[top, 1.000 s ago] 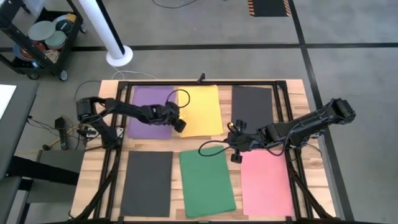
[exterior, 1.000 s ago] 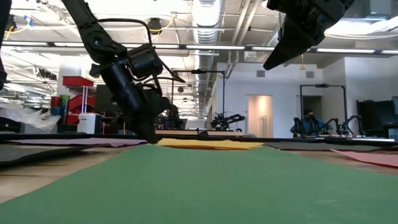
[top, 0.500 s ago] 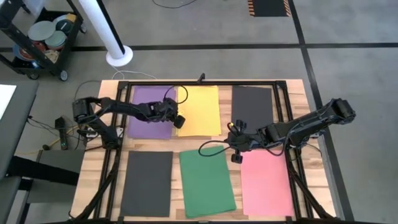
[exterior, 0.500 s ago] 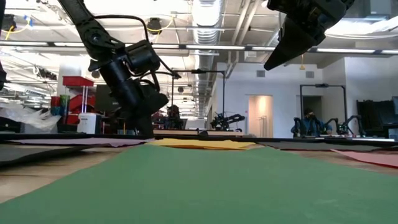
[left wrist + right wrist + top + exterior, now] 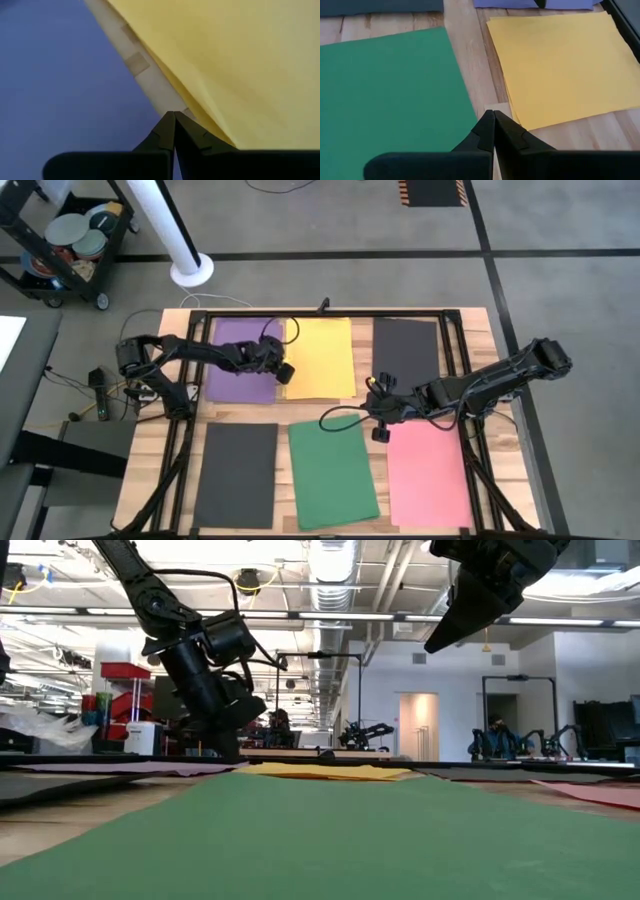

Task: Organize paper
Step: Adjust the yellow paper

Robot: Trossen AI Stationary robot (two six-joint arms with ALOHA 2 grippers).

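Paper in flat rectangular letter-size sheets lies in two rows on the slatted wooden table (image 5: 470, 330) in the overhead frame: a purple sheet (image 5: 235, 350), a slightly fanned stack of yellow sheets (image 5: 322, 358) and a black sheet (image 5: 408, 348) across the upper row, and a second black sheet (image 5: 236, 474), a green sheet (image 5: 333, 472) and a pink sheet (image 5: 428, 474) across the lower row. At centre left, the left gripper (image 5: 284, 372) sits low with its fingers pressed together and nothing between them, at the seam where the purple sheet meets the yellow stack's left edge; its wrist camera shows the closed tips over the bare wood strip beside the yellow edges. At frame centre, the right gripper (image 5: 378, 420), also shut and empty, hangs above the gap between the green and pink sheets, raised well off the table in the table-level view. The step in hand appears to be squaring the yellow stack, and the next move would likely call for a gentle sideways nudge of that edge without riding over the purple sheet. No brand, label or legible writing shows on the paper or arms.
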